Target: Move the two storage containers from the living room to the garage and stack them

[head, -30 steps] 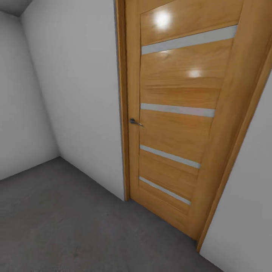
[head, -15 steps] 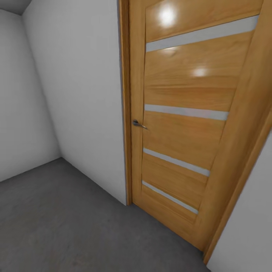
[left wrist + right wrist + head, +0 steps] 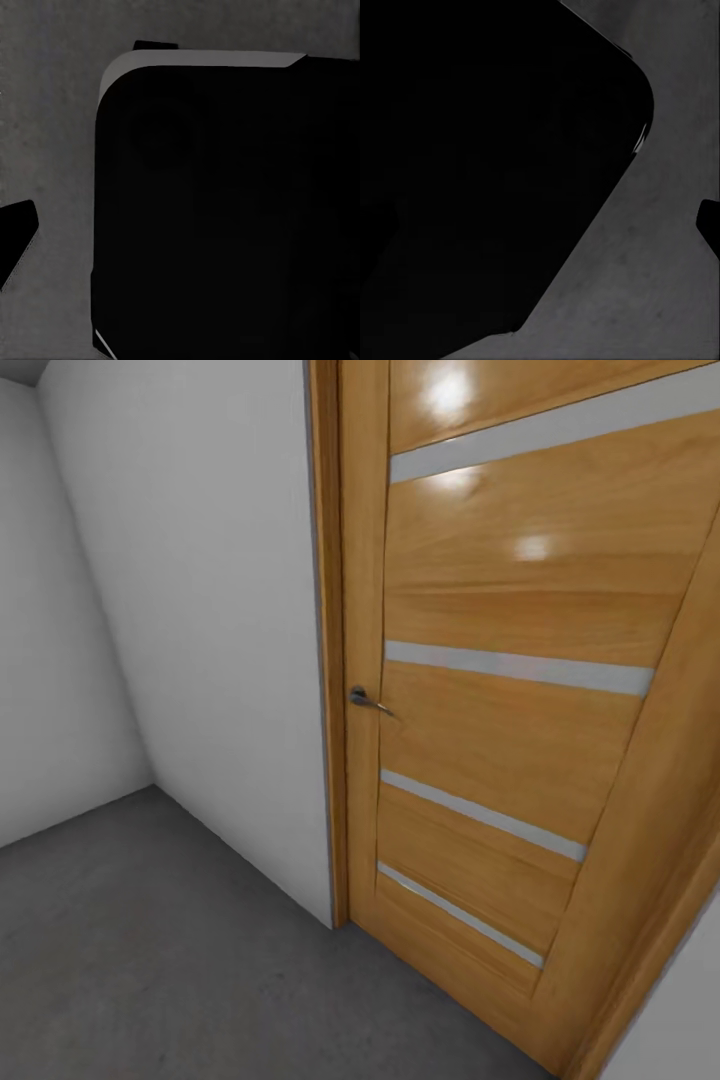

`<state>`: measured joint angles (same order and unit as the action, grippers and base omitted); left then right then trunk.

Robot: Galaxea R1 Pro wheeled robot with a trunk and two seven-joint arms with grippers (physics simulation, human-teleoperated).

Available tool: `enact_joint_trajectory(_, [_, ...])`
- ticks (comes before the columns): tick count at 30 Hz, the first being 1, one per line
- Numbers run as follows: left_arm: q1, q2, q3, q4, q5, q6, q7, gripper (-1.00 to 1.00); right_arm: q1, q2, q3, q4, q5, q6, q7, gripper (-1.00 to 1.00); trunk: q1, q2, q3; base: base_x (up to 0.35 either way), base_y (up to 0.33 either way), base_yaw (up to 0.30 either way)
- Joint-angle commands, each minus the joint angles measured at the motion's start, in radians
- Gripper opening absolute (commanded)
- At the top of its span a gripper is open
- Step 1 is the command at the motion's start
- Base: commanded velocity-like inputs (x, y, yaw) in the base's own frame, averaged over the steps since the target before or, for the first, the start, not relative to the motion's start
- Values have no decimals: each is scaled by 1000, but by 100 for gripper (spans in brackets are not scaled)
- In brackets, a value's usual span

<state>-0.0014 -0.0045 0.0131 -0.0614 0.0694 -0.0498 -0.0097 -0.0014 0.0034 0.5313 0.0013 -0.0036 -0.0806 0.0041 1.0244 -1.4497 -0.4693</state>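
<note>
grippers: we cannot tell how far either is open or whether it holds anything; each wrist view gives a dark rounded body over grey concrete.
floor [image 3: 150, 960]: dark grey mottled concrete, running up to the door.
door [image 3: 500, 740]: glossy wood with pale horizontal strips, shut, with a small metal handle [image 3: 366, 700] at its left edge.
wall [image 3: 200, 610]: plain grey-white, left of the door, meeting another wall in a corner.
containers: not to be seen near the door.
step in hand: we judge it a drive between rooms; best to keep clear of the door frame.
writing: none readable.
</note>
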Motion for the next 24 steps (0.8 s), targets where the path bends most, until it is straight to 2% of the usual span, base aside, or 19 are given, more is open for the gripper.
enact_joint_trajectory(1, [0,0,1,0,7,-2,-1,100,0,0,1,0,0,-4,0,100,1,0,-1,324,0,0])
enact_joint_trajectory(16, [0,0,1,0,7,-4,-1,100,0,1,1,0,2,-5,0,100,1,0,2,315,0,0])
enact_joint_trajectory(24, [0,0,1,0,7,-4,-1,100,0,1,1,0,4,-5,0,100,1,0,3,212,0,0])
